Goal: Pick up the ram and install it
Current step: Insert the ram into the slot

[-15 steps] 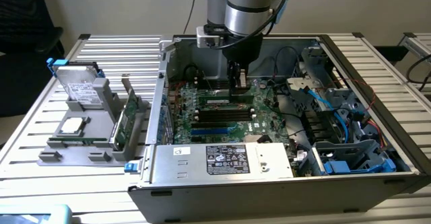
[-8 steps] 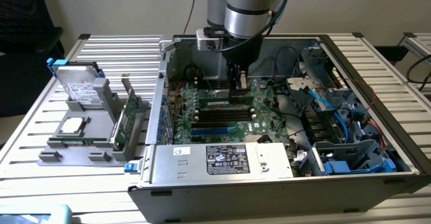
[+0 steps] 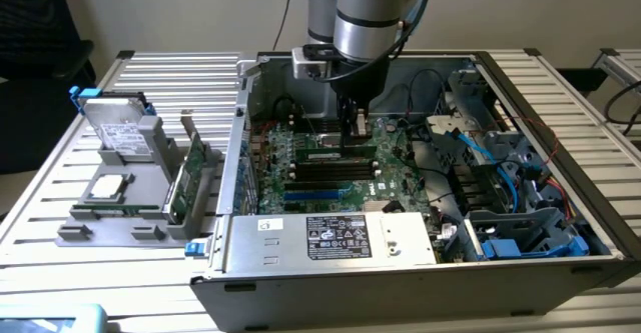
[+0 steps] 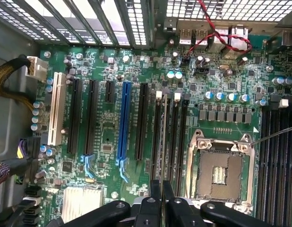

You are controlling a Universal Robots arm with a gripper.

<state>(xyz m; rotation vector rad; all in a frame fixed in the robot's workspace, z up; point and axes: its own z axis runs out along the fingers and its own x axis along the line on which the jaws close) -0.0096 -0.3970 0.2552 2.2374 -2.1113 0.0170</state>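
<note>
Green ram (image 3: 323, 154), clamped in the narrowly closed tool (image 3: 350, 144), stands on edge over the motherboard (image 3: 275, 190) inside the case (image 3: 331, 292); black slots (image 3: 331, 171) lie at its six o'clock.

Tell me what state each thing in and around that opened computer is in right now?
computer case, open, insides exposed
gripper, shut on the ram
ram, gripped, low over the motherboard; seated or not, cannot tell
CPU socket, empty
hard drive, outside the case, propped in a grey rack
</note>
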